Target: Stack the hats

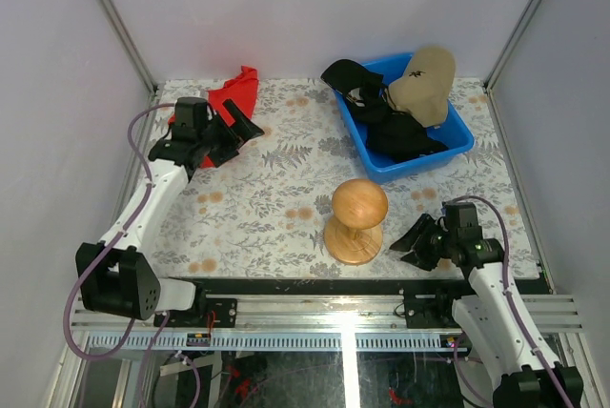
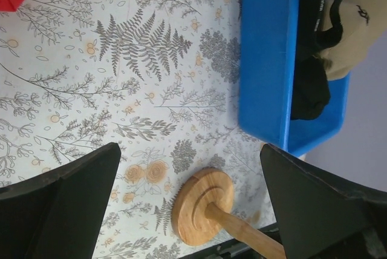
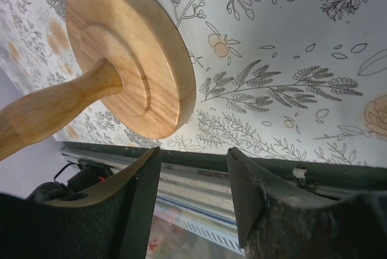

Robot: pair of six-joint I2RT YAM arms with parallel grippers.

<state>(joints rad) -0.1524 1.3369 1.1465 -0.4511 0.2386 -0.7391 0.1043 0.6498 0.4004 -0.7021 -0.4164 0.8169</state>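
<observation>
Your left gripper [image 1: 238,132] hangs near the red cloth [image 1: 238,91], jaws spread wide, holding nothing. The wooden stand [image 1: 355,220] stands in the middle. Your right gripper [image 1: 410,241] sits low just beside it, jaws apart too (nothing between them). The tan hat [image 1: 424,84] and black hats [image 1: 400,136] lie in the blue bin [image 1: 412,168], back right.

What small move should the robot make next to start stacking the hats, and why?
Probably lift the right gripper away from the wooden stand toward the blue bin: it is open and empty, and the hats, tan cap on top, lie in that bin.
</observation>
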